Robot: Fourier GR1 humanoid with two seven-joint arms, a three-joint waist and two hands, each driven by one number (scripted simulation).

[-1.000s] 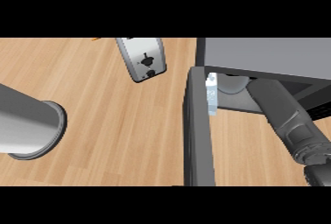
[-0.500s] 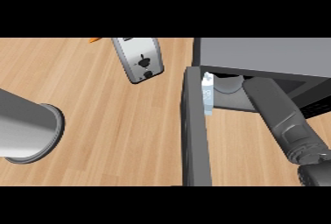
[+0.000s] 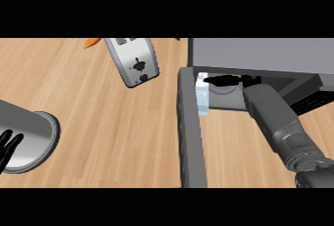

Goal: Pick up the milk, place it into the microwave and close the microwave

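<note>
Grey right forearm reaching into microwave [image 3: 261, 55], left hand [image 3: 8, 145] moving into view

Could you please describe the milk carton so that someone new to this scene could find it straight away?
Start at the grey microwave in the upper right, whose open door runs down the picture. Just right of the door's top end, at the cavity's mouth, stands the milk carton: a slim pale blue-and-white box, the only light-coloured thing among grey and black parts.

Matt wood-grain counter [image 3: 117, 132]; smooth grey metal microwave [image 3: 261, 53].
</note>
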